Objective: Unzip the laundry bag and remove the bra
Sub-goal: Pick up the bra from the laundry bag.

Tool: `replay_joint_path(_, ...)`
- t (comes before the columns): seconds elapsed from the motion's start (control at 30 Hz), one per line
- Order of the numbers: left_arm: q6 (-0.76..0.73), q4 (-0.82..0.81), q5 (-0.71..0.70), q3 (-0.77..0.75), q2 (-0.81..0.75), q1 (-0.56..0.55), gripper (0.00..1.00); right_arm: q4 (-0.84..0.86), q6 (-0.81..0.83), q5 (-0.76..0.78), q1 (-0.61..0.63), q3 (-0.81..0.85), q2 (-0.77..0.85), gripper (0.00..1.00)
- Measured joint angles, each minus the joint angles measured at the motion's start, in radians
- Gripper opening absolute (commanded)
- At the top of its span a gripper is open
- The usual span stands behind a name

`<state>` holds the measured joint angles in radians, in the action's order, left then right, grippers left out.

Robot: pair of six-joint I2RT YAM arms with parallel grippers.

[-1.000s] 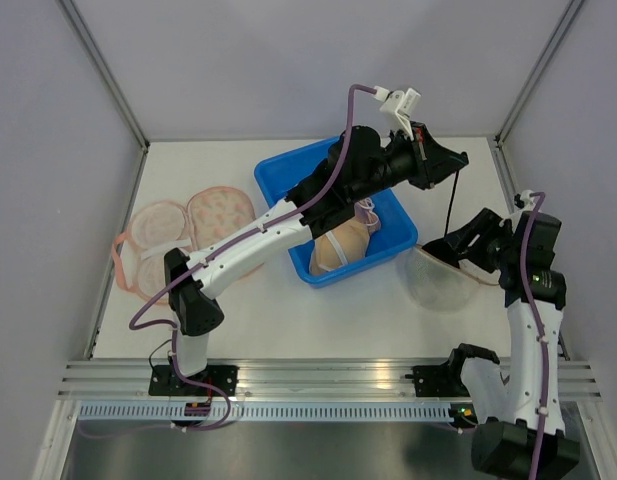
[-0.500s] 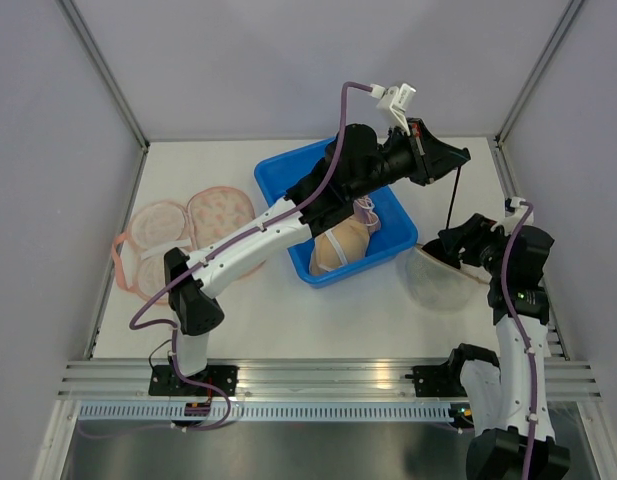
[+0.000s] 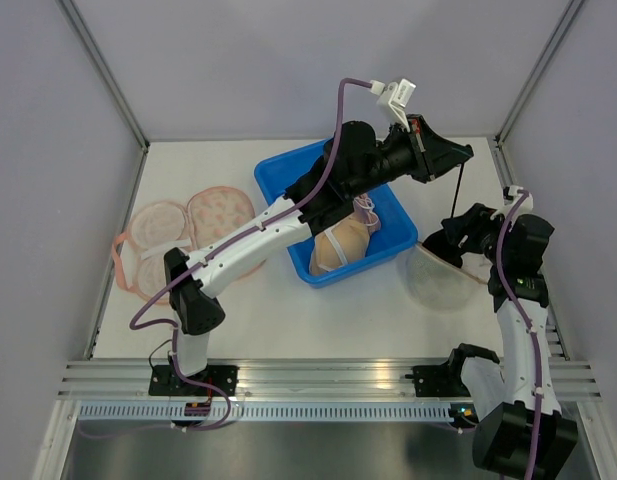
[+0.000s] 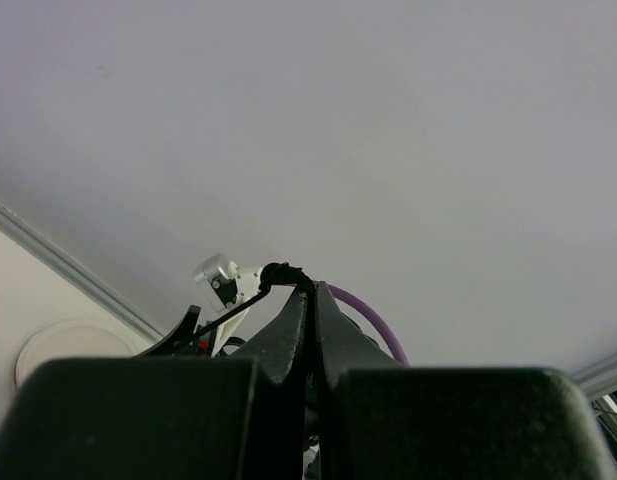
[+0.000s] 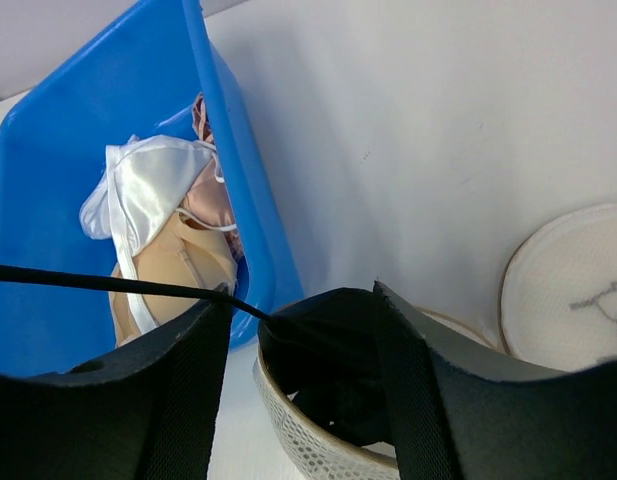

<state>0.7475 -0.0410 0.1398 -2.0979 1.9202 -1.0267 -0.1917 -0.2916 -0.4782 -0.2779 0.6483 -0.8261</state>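
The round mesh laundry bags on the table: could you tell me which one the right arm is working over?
The white mesh laundry bag right of the blue bin, under the right gripper. The pink laundry bags lie far left, untouched.

Bright even light, soft shadows, sharp

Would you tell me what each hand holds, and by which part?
The left hand is shut on the upper end of a thin black strap; the right hand stands open over the mesh bag.
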Motion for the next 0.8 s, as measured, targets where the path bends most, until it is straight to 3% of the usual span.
replay_joint_path(0.4, 0.019, -0.008, 0.015, -0.015, 0.003, 0.000, 0.02, 0.187, -0.035, -0.026, 0.001, -0.057, -0.038, 0.43)
replay_joint_path(0.5, 0.021, -0.015, 0.021, -0.014, 0.005, 0.000, 0.02, 0.209, -0.043, -0.025, 0.001, -0.067, -0.048, 0.31)
replay_joint_path(0.67, 0.022, -0.022, 0.031, -0.006, 0.006, 0.000, 0.02, 0.222, -0.043, -0.004, 0.001, -0.067, -0.042, 0.02)
replay_joint_path(0.8, 0.022, -0.041, 0.055, 0.013, 0.005, 0.000, 0.02, 0.218, -0.043, 0.035, 0.001, -0.063, -0.018, 0.00)
